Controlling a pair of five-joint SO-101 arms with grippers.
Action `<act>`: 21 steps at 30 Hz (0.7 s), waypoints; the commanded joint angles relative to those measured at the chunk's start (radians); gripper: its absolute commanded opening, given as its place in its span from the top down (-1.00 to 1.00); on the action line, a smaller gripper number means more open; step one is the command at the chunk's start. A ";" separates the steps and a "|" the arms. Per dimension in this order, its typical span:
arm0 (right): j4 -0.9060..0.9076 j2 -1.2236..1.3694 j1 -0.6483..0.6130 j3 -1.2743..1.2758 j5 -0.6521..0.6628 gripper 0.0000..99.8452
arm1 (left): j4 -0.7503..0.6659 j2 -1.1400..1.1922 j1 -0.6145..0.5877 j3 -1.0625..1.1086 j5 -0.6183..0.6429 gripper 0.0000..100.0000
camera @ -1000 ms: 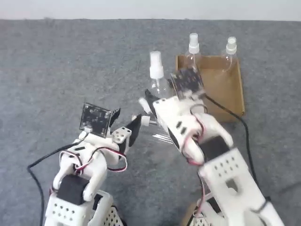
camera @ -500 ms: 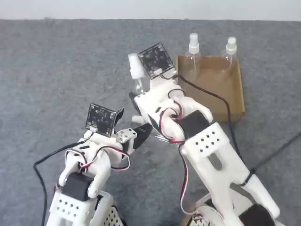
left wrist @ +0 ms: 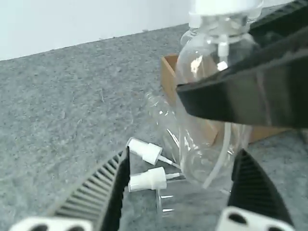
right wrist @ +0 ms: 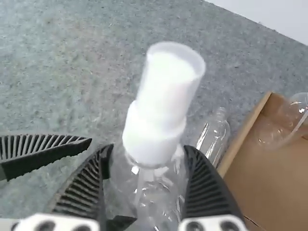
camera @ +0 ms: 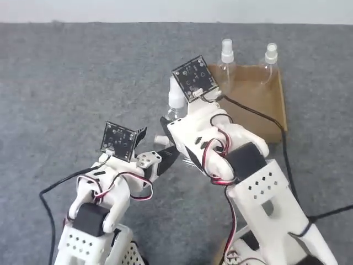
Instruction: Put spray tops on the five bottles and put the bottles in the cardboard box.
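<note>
Bottle point(right wrist: 156, 134) gripped by right fingers point(right wrist: 202, 192), near cardboard box point(right wrist: 269, 168) edge.

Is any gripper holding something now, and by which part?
The right gripper holds a bottle by its upper body, below the spray top. The left gripper holds nothing.

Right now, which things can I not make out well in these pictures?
High view: the white right arm covers most of the held clear plastic bottle and the loose white spray tops.
Left wrist view: the edge cuts off that bottle's cap.
Right wrist view: the edge cuts the brown cardboard box.
</note>
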 commanded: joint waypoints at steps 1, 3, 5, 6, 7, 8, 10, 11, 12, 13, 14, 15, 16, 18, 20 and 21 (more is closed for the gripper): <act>0.021 -0.062 0.012 -0.068 0.060 0.99 | -0.028 -0.009 -0.009 -0.002 -0.006 0.37; 0.035 -0.062 0.061 -0.074 0.114 0.99 | -0.015 -0.012 -0.009 -0.002 -0.008 0.38; 0.036 -0.062 0.139 -0.074 0.150 0.99 | -0.003 -0.014 -0.009 -0.004 -0.008 0.38; 0.030 -0.062 0.183 -0.074 0.163 0.99 | -0.002 -0.014 -0.009 -0.004 -0.008 0.38; 0.027 -0.062 0.228 -0.074 0.175 0.99 | -0.002 -0.014 -0.011 -0.004 -0.008 0.38; 0.018 -0.062 0.271 -0.074 0.190 0.99 | -0.002 -0.014 -0.011 -0.004 -0.008 0.38; -0.007 -0.062 0.352 -0.068 0.210 0.99 | -0.003 -0.014 -0.011 -0.004 -0.008 0.38; -0.021 -0.053 0.387 -0.068 0.212 0.99 | -0.003 -0.014 -0.011 -0.004 -0.008 0.38; -0.042 -0.048 0.420 -0.064 0.210 0.99 | -0.003 -0.014 -0.011 -0.004 -0.008 0.38; -0.071 -0.048 0.444 -0.051 0.213 0.99 | -0.002 -0.014 -0.011 -0.004 -0.008 0.38; -0.111 -0.045 0.464 -0.031 0.215 0.99 | -0.002 -0.014 -0.011 -0.004 -0.008 0.38; -0.153 -0.041 0.481 -0.012 0.212 0.99 | 0.000 -0.014 -0.011 -0.002 -0.008 0.38; -0.196 -0.033 0.492 0.012 0.210 0.99 | 0.000 -0.014 -0.011 -0.002 -0.008 0.38; -0.285 -0.008 0.499 0.061 0.209 0.99 | -0.002 -0.014 -0.011 -0.002 -0.008 0.38; -0.366 0.028 0.499 0.103 0.206 0.99 | -0.002 -0.014 -0.011 -0.002 -0.008 0.38; -0.404 0.051 0.496 0.115 0.206 0.99 | 0.000 -0.014 -0.011 -0.002 -0.008 0.38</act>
